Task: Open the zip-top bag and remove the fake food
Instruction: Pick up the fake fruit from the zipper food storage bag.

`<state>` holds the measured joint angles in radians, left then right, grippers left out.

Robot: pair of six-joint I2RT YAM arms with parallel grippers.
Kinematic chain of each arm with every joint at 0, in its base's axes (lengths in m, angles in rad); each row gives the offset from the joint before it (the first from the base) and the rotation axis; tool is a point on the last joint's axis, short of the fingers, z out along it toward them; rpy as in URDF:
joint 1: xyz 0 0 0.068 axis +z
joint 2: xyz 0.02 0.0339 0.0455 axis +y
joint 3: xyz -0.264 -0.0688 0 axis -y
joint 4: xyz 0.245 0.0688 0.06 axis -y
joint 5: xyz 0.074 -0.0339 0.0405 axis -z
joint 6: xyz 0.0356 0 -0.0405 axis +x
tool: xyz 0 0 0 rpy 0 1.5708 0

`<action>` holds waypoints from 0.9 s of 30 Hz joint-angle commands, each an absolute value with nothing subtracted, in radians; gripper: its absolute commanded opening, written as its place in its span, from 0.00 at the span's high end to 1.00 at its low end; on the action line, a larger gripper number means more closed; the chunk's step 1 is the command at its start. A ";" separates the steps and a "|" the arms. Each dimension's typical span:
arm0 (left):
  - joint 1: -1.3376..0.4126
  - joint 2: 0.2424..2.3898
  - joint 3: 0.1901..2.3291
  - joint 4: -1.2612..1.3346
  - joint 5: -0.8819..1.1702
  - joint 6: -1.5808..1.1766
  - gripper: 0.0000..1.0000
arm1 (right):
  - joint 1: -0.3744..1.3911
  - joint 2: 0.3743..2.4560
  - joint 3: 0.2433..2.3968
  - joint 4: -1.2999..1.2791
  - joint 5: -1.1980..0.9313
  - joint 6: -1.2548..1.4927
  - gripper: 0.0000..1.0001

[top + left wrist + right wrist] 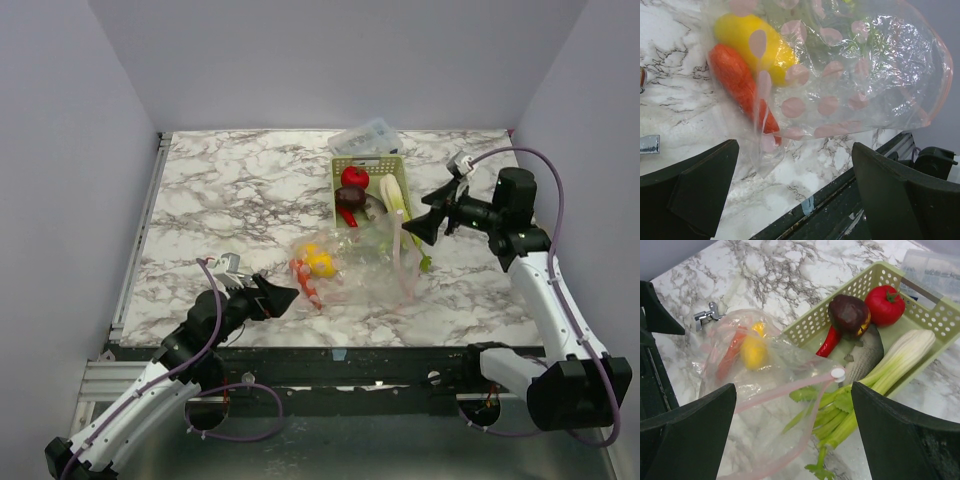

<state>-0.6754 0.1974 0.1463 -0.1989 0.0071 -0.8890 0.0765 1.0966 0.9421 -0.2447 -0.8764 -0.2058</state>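
Observation:
The clear zip-top bag (365, 262) lies on the marble table, its pink zip strip (790, 390) parted into an open mouth with a white slider (838, 373). A yellow lemon (752, 37) and an orange carrot (737, 80) lie inside it. The pale green basket (352, 166) holds a red fruit (885, 305), a dark beet (849, 314), a red chili (830, 341), a celery (900, 357) and a grey fish. My left gripper (285, 299) is open and empty just left of the bag. My right gripper (418, 228) is open and empty above the bag's mouth.
A clear rigid plastic box (366, 137) stands behind the basket. The table's front edge (840, 195) runs close below the left gripper. Grey walls enclose the table on three sides.

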 commanded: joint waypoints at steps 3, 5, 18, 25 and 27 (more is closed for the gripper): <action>-0.671 0.185 0.129 -0.189 0.008 -0.897 0.01 | -0.028 1.031 0.883 -0.333 -1.045 -0.211 0.03; -0.670 0.176 0.125 -0.192 -0.018 -0.897 0.01 | -0.035 1.016 0.861 -0.348 -1.052 -0.226 0.03; -0.670 0.129 0.095 -0.193 -0.013 -0.923 0.02 | -0.037 1.013 0.789 -0.506 -1.082 -0.380 0.15; -0.670 0.150 0.081 -0.140 0.000 -0.938 0.01 | -0.035 1.076 0.779 -0.607 -1.135 -0.499 0.28; -0.669 0.166 0.075 -0.109 -0.001 -0.947 0.01 | -0.035 1.089 0.782 -0.605 -1.150 -0.503 0.30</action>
<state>-0.6750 0.1444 0.0944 -0.1814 -0.0025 -0.9276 -0.0330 1.0687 0.7906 -0.5411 -1.0843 -0.4335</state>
